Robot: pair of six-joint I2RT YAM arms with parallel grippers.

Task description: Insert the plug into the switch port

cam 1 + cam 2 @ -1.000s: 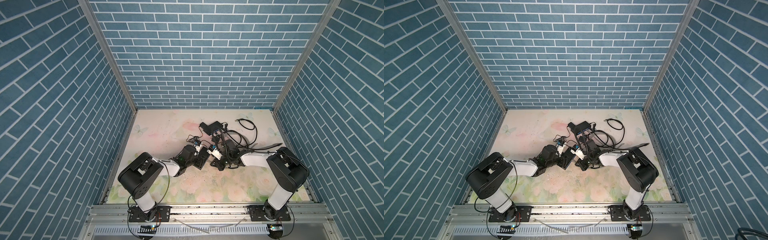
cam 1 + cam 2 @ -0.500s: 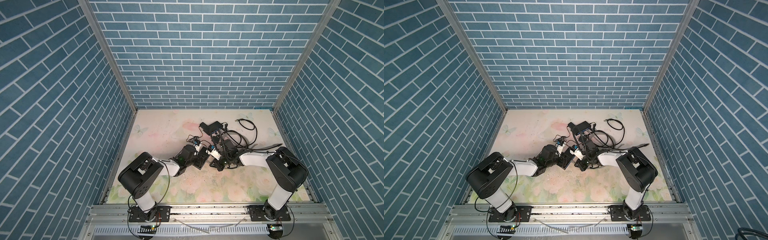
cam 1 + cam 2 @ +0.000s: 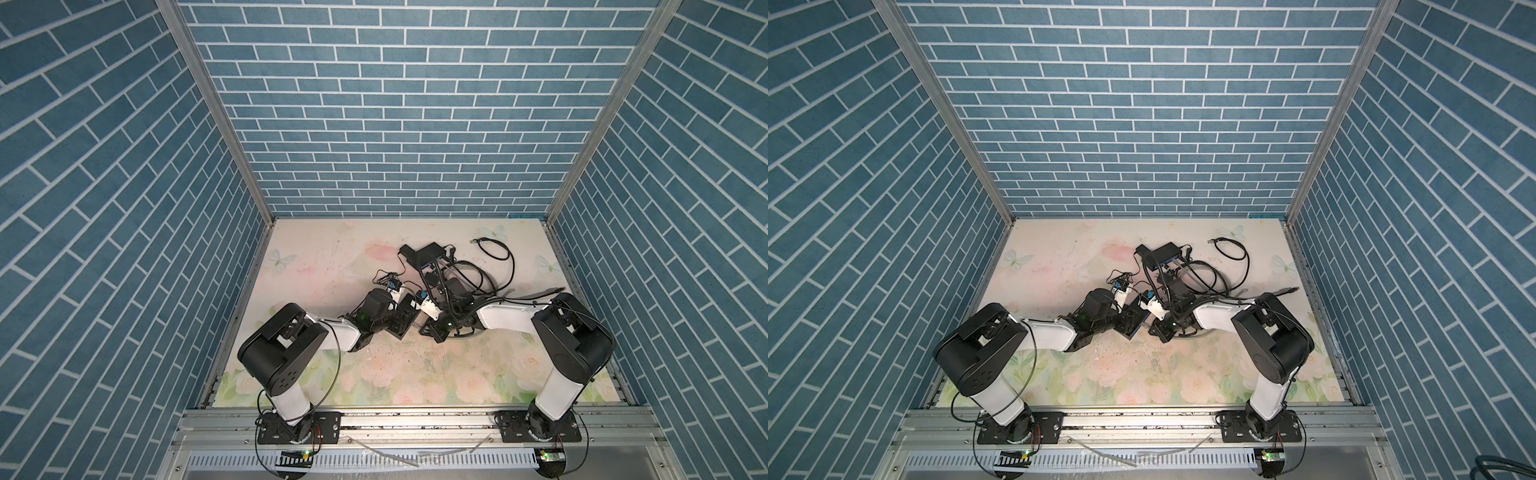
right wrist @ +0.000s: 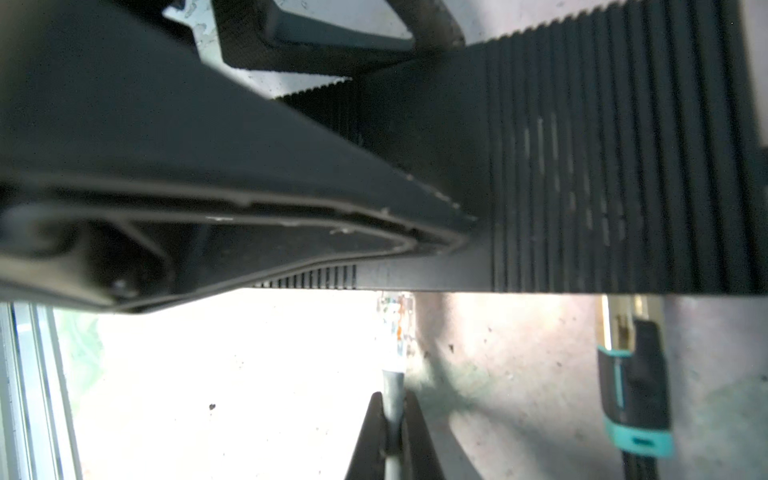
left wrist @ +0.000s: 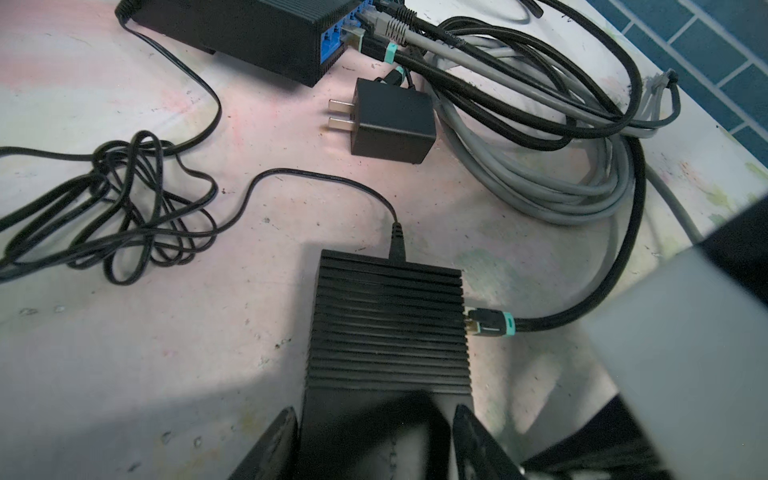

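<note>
Grey cable (image 4: 392, 380) behind plug (image 4: 395, 326) pinched shut in right claw (image 4: 392, 401), box (image 5: 386, 324) not yet clamped in left claw (image 5: 374, 415): may flex mid-frame, jamming plug beside port.

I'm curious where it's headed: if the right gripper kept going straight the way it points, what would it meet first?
Likely the side of the ribbed switch: the clear plug on the grey cable in the right gripper sits just short of it; depth is unclear.
</note>
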